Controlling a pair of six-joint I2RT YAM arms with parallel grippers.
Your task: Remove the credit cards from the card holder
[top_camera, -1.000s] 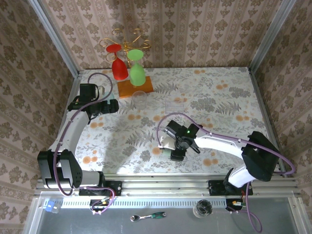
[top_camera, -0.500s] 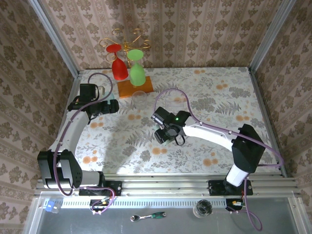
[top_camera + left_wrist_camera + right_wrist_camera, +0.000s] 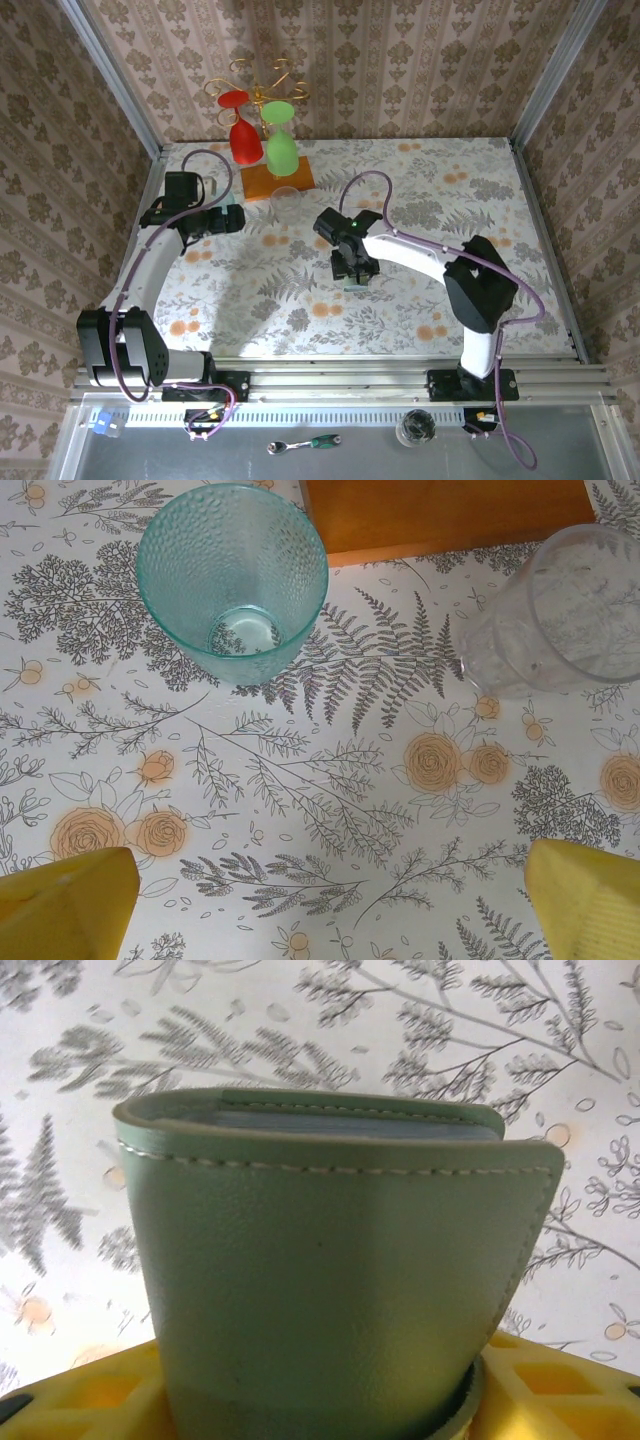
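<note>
Clamped between right gripper (image 3: 352, 268) fingers: card holder (image 3: 330, 1290), folded shut, near table centre. At 10 o'clock from card holder: left gripper (image 3: 330, 900), spread wide, empty. At 11 o'clock ahead of left gripper: teal cup (image 3: 232, 575).

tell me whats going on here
The right claw grips the card holder, folded shut, over the middle of the table. The left claw hangs open above a teal cup and a clear glass at the back left. Nothing has been pulled out of the holder yet.
</note>
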